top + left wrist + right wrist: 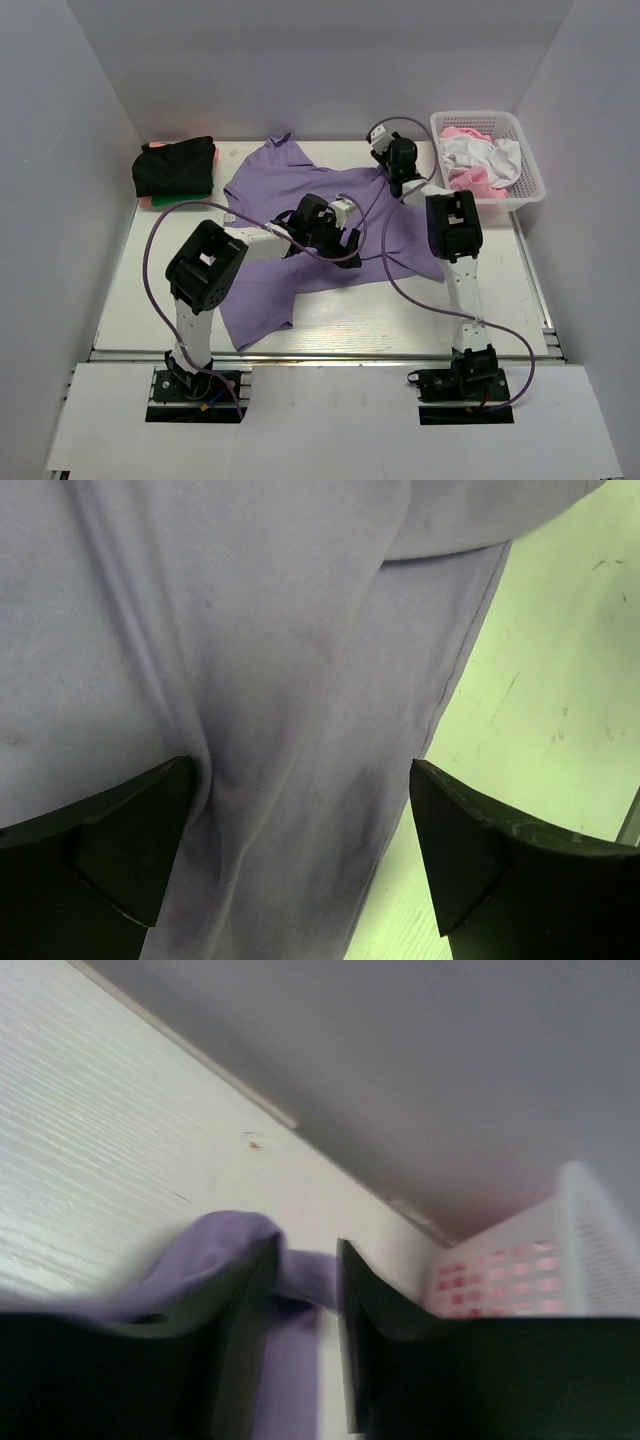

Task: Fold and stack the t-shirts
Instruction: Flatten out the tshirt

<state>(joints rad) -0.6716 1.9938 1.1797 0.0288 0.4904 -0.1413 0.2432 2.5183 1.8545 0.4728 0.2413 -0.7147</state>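
From above, I'm seeing the lavender shirt [270,185] lying spread mid-table, soft and rumpled. The left gripper [350,238] is hanging over its middle. The right gripper [403,188] is at its far-right sleeve, near the white lattice basket [530,190]. A folded black shirt [175,165] is sitting far left.

On the left wrist, the jaws are standing wide apart over creased cloth, holding nothing.

On the right wrist, the jaws are letting go of a bunch of sleeve. I'm judging a slow lift best once the cloth is gripped, keeping the limp fabric taut.
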